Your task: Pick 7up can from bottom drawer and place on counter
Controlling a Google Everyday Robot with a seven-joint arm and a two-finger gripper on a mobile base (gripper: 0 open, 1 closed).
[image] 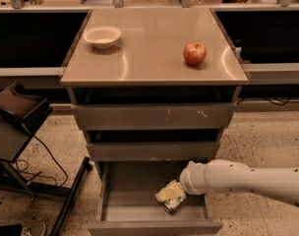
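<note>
Arm (248, 178) reaches low — tool (170, 193) at 7up can (173, 206) in bottom drawer (132, 213).

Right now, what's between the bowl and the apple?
Nothing: the camera view shows only bare counter between the bowl and the apple. The claw is down in the bottom drawer, at the can.

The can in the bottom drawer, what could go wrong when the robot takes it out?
The tool is down over the 7up can in the bottom drawer; a loose hold could drop it. Lifting up, the can might bump the middle drawer above. On the counter, it could knock the apple rolling.
</note>
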